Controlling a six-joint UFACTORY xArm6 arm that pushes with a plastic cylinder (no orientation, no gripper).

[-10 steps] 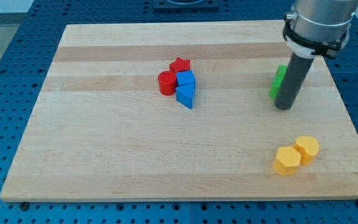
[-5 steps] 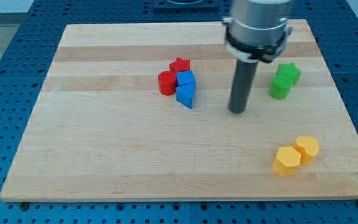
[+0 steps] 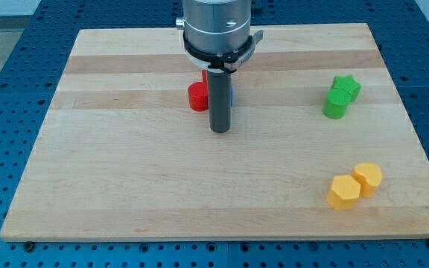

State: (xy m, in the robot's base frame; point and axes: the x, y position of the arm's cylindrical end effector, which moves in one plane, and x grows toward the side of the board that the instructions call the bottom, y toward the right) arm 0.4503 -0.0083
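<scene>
My tip rests on the board just below the red and blue cluster near the centre. The rod hides most of that cluster. A red cylinder shows to the rod's left, apart from the tip. Only a thin sliver of a blue block shows at the rod's right edge, and a sliver of the red star at its left. Whether the tip touches a blue block is hidden.
A green star and a green cylinder sit together at the view's right. Two yellow blocks, a hexagon and a rounder one, lie touching at the lower right. The wooden board lies on a blue perforated table.
The rod has swept from beside the green blocks at the right, leftward across the board, to the red and blue cluster. The cluster has moved slightly toward the back.
</scene>
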